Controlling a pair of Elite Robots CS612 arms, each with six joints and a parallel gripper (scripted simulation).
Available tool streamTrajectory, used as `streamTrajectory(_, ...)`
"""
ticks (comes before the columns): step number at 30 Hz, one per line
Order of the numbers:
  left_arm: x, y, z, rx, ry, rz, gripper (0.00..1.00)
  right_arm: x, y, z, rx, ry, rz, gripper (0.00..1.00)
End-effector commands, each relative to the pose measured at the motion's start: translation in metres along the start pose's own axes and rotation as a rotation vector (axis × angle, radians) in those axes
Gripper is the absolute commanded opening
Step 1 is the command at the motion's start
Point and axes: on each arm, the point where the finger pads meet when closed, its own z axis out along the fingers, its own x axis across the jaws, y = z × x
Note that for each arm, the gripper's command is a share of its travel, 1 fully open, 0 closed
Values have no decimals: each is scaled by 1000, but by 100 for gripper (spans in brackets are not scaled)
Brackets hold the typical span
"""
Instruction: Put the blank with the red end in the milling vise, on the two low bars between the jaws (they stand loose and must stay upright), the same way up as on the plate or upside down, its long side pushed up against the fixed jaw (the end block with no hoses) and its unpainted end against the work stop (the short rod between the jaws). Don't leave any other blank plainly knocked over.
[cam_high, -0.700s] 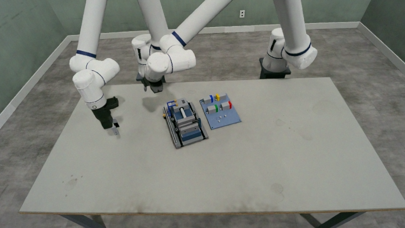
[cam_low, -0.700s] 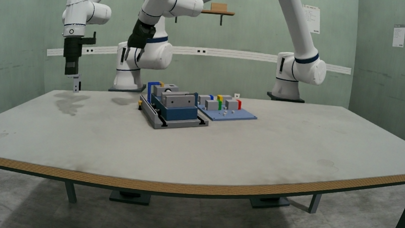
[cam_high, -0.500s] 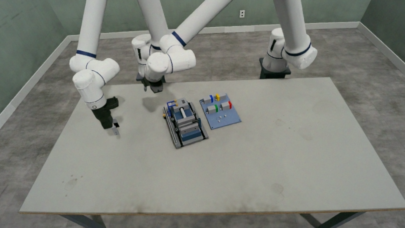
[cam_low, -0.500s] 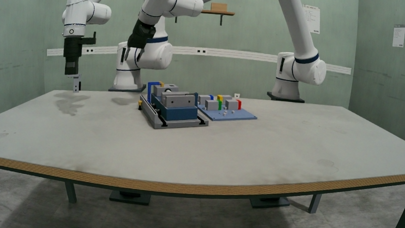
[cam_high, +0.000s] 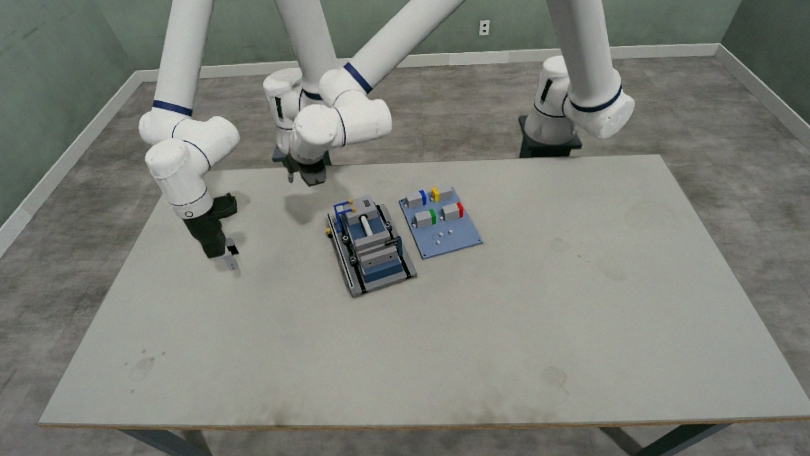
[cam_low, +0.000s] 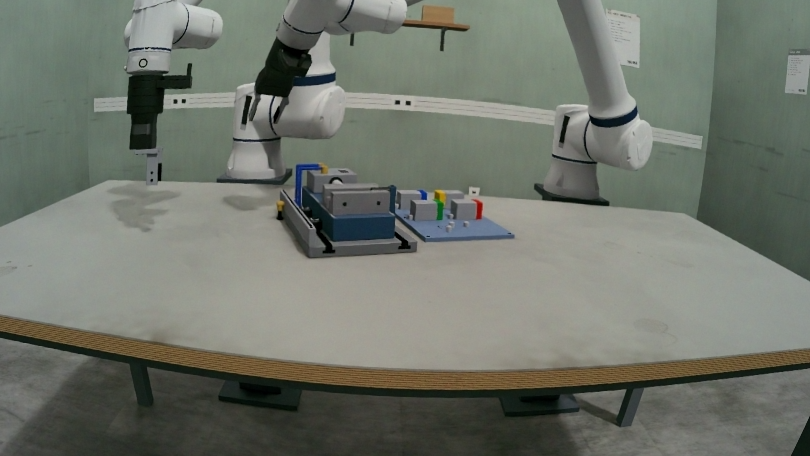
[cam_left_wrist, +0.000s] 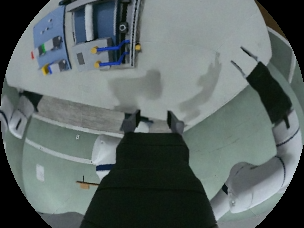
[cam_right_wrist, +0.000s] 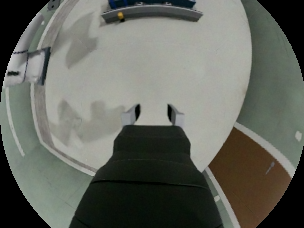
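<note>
The blank with the red end (cam_high: 451, 212) (cam_low: 464, 210) lies on the blue plate (cam_high: 457, 239) (cam_low: 478, 232), at its right side, with the red end facing right. The milling vise (cam_high: 369, 243) (cam_low: 358, 202) stands left of the plate. Its end block with blue hoses is at the back, the hoseless block at the front. The low bars and work stop cannot be made out. My left gripper (cam_low: 265, 117) (cam_left_wrist: 153, 115) is open and empty, high behind and left of the vise. My right gripper (cam_right_wrist: 153, 109) (cam_left_wrist: 237, 55) is open and empty, above the table's left part.
Blanks with blue (cam_high: 414, 198), yellow (cam_high: 444, 193) and green (cam_high: 423, 218) ends stand on the plate near the red one. Small pegs rise from its front part. Blue hoses (cam_low: 298, 184) and a yellow knob (cam_low: 280, 208) stick out on the vise's left side.
</note>
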Motion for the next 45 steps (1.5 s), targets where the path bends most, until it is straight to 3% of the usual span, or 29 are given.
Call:
streamTrajectory(1, 1, 1, -1, 0, 2, 1, 100, 1, 1, -1, -1, 2, 0, 100)
streamTrajectory(30, -1, -8, -9, 5, 8, -16, 100, 1, 1, -1, -1, 2, 0, 100)
streamTrajectory(45, -5, -27, -25, 15, 22, -54, 100, 1, 1, -1, -1, 2, 0, 100)
